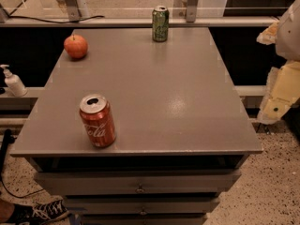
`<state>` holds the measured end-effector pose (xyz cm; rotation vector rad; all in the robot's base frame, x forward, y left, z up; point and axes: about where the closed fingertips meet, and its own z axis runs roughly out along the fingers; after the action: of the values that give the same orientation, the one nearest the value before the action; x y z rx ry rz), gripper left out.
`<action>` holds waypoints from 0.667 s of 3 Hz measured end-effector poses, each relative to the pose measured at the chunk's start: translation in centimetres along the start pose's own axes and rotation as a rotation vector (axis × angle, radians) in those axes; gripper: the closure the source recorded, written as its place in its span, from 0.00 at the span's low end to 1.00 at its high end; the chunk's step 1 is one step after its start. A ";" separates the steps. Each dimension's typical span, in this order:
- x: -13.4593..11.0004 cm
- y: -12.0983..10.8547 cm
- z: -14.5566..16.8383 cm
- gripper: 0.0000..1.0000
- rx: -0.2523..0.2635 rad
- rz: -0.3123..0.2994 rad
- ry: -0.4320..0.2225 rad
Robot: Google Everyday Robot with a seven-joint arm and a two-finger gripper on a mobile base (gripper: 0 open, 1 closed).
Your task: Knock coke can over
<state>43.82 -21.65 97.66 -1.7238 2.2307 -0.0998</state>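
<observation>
The coke can (97,121) is red with white script and a silver top with an open pull-tab hole. It stands upright near the front left corner of the grey table (164,93). My gripper (276,97) is at the right edge of the view, beyond the table's right side and far from the can. It touches nothing.
A green can (160,24) stands upright at the table's back edge. An orange-red apple (76,46) sits at the back left. A white pump bottle (14,81) stands on a ledge to the left. Drawers (139,186) run below the tabletop. A sneaker (40,212) is at the bottom left.
</observation>
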 end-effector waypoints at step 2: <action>-0.2 0.0 0.4 0.00 -0.024 0.028 -0.060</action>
<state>44.02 -21.37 97.32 -1.6847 2.2206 -0.0152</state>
